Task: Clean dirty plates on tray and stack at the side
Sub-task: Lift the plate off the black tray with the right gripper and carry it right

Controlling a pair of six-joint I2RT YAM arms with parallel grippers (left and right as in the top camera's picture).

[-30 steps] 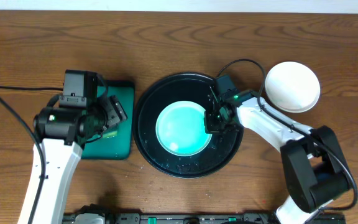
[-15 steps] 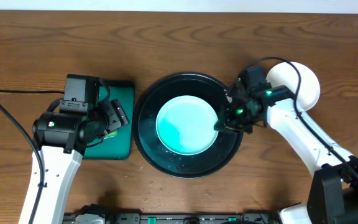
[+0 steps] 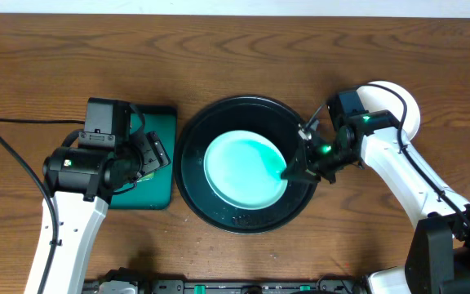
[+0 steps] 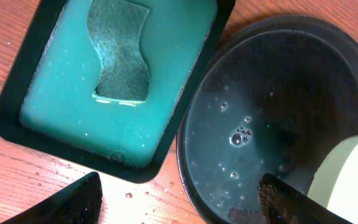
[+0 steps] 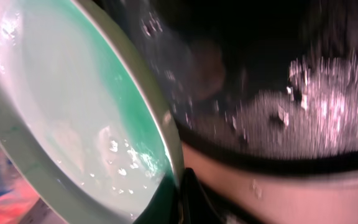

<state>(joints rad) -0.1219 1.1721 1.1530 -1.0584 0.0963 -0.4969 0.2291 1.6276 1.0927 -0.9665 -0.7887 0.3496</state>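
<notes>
The right claw point(image 3: 294, 171) is closed on the rim of the dirty plate point(image 3: 243, 170), pinching it at the edge that faces the right arm. From that grip the plate stretches away toward the middle of the tray point(image 3: 192, 135), so nearly all of its weight hangs out beyond the fingertips on the side away from the arm. In the right wrist view the teal-smeared face of the plate point(image 5: 73, 106) slants steeply past the claw, which suggests the gripped side is raised off the tray floor; how far is not clear. The plate is round, so no long axis matters. What counts is that the hold is at one edge only.

The white plate point(image 3: 384, 114) already set aside rests on the table point(image 3: 235, 49) behind the right arm, on the opposite side of the claw from the dirty plate. The right arm is therefore far the nearer of the two to both plates.

The left claw point(image 3: 155, 152) stands wide open and holds nothing. It hovers above the green tray point(image 3: 163, 186), where the sponge point(image 4: 120, 50) lies in soapy water, just beside the black tray and well apart from the plate. Any wiping probably needs that sponge brought across to the tilted face.
</notes>
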